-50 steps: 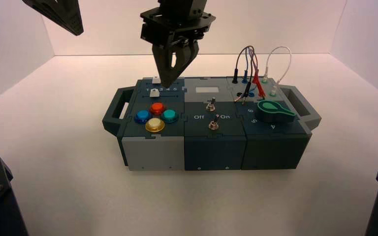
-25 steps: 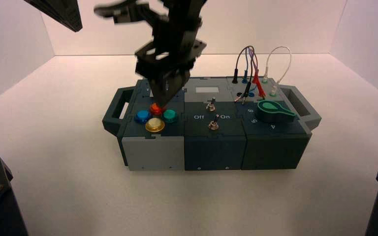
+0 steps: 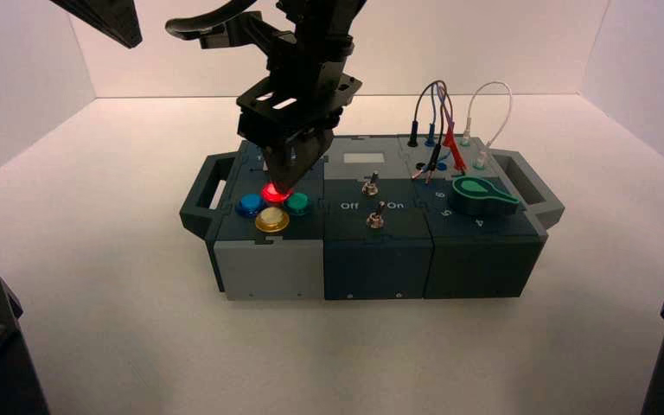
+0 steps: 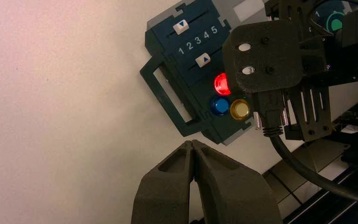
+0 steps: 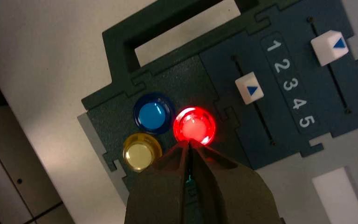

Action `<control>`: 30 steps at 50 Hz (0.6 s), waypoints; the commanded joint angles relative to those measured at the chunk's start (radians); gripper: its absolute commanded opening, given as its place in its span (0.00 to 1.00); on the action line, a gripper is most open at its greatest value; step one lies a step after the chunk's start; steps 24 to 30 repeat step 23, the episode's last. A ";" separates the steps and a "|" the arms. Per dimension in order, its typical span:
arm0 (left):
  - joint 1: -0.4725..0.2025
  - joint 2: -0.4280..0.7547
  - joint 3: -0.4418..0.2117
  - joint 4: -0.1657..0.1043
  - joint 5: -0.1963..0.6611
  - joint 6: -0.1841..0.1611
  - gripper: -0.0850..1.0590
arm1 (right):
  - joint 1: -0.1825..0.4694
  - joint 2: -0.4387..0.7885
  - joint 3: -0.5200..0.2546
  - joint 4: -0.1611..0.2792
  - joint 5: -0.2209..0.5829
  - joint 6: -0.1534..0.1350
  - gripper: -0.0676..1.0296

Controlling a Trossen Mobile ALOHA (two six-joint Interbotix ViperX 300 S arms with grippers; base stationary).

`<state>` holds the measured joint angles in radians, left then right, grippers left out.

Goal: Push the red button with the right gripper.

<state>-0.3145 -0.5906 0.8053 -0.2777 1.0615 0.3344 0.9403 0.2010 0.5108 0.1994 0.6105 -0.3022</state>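
Red button (image 5: 194,126): we see it glowing bright red on the box's left section, behind the yellow button (image 5: 138,156) and between the blue button (image 5: 152,115) and the teal-green one (image 3: 297,203).
Right gripper (image 5: 189,143): we have it over the box, fingers closed together with nothing between them, tips at the red button's edge; contact, we think, is likely, though the tips hide it.
Left gripper (image 4: 191,142): we see it parked beyond the box's left side, closed and empty.
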 commanded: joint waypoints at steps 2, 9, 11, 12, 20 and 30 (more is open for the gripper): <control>0.005 -0.003 -0.020 -0.002 -0.003 0.006 0.04 | 0.000 -0.055 -0.012 0.000 0.017 -0.002 0.04; 0.005 -0.003 -0.017 -0.002 -0.002 0.006 0.04 | 0.002 -0.071 -0.020 -0.002 0.038 -0.002 0.04; 0.005 -0.003 -0.015 -0.002 -0.002 0.006 0.04 | 0.000 -0.075 -0.023 -0.002 0.049 -0.002 0.04; 0.005 -0.003 -0.015 -0.002 -0.002 0.006 0.04 | 0.000 -0.078 -0.025 -0.002 0.054 -0.002 0.04; 0.005 -0.002 -0.014 -0.002 -0.002 0.006 0.04 | 0.000 -0.092 -0.035 -0.003 0.097 -0.003 0.04; 0.005 -0.002 -0.012 -0.002 -0.002 0.006 0.04 | 0.000 -0.097 -0.038 -0.003 0.110 -0.003 0.04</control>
